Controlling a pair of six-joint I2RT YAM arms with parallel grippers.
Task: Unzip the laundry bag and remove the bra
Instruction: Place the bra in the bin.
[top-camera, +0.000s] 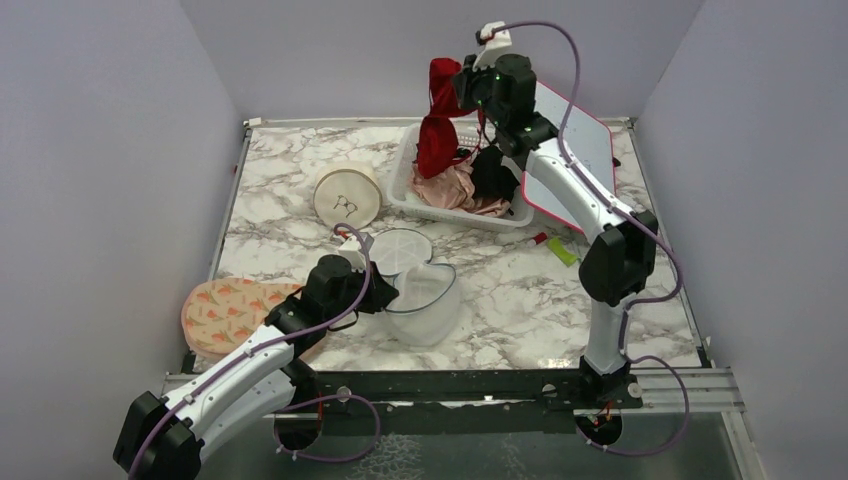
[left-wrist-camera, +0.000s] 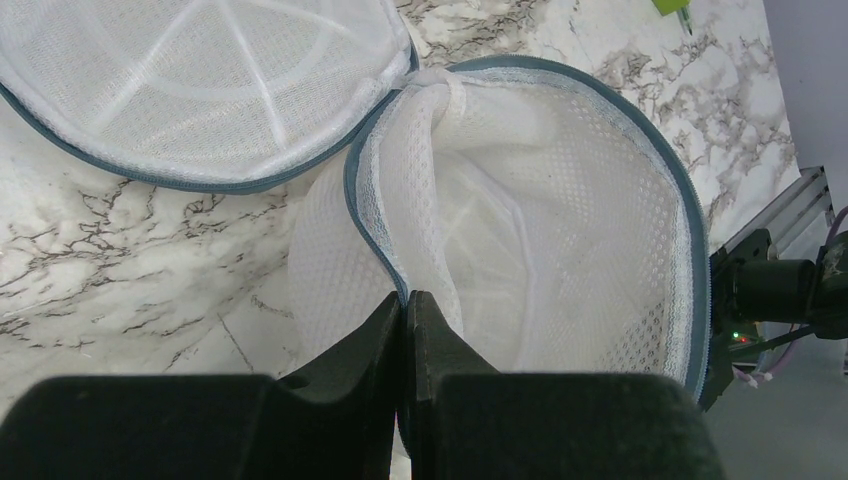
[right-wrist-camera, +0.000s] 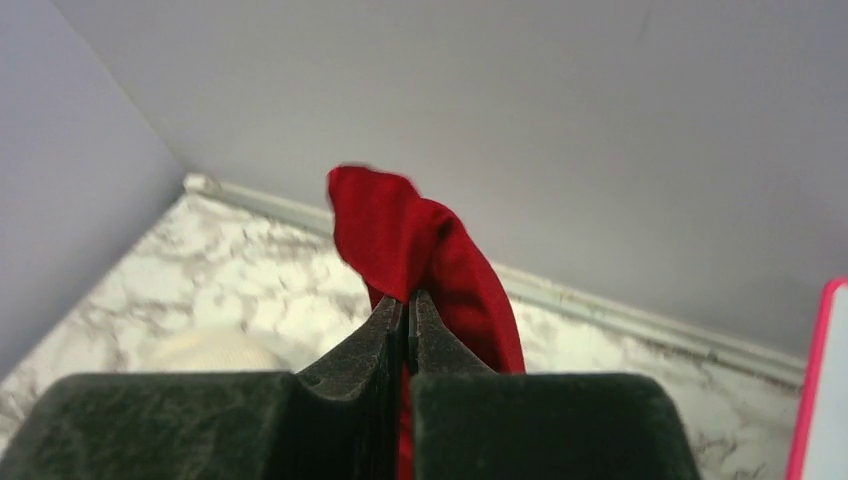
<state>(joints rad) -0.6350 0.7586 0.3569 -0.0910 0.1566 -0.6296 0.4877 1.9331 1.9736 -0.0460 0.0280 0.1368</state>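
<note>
Top external showed the marble table (top-camera: 520, 300) under both my arms. The bag (top-camera: 428, 312) stood on its near-left part, mouth open. Its round lid (top-camera: 400, 248) lay flat on the marble just beyond, joined to the bag at one spot on the rim. At the far side sat a white basket (top-camera: 402, 180) of clothes. The red bra (top-camera: 435, 130) hung in the air above the basket's left end, well apart from the bag. My right claw (right-wrist-camera: 408, 300) was clamped on the bra's top. My left claw (left-wrist-camera: 405, 300) was pinched tight on the bag's grey-blue zip rim, at its left side.
</note>
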